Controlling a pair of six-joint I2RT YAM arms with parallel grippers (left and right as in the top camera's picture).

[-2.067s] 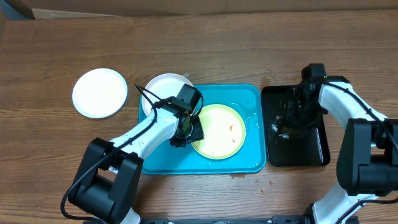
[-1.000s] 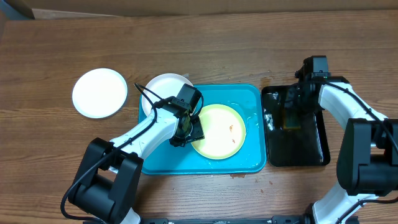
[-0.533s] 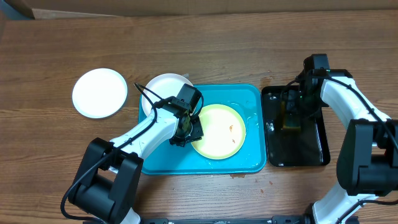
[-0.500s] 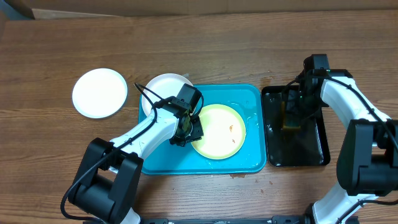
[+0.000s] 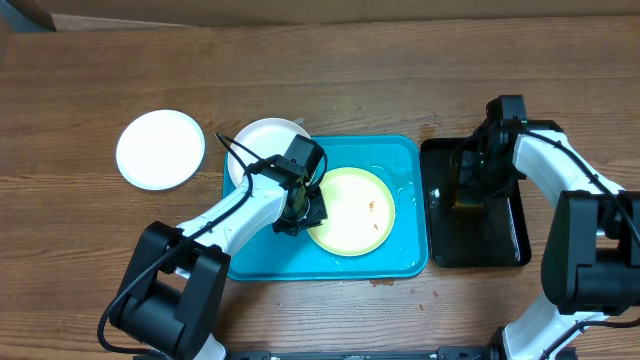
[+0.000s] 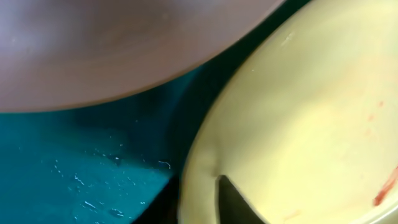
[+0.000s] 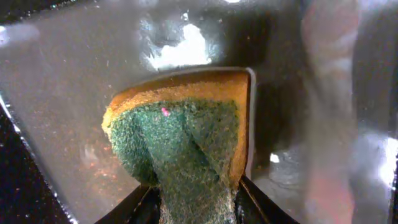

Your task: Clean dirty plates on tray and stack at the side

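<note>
Shifted since earlier, the right gripper clenches one sponge; left gripper pinches one of three plates.

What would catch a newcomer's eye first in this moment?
The turquoise tray at mid-table, with the pale yellow plate on it and the left gripper pinching that plate's left rim. To the right, the right gripper holds a green-and-orange sponge over the wet black tray. One white plate sits alone on the wood at far left.
</note>
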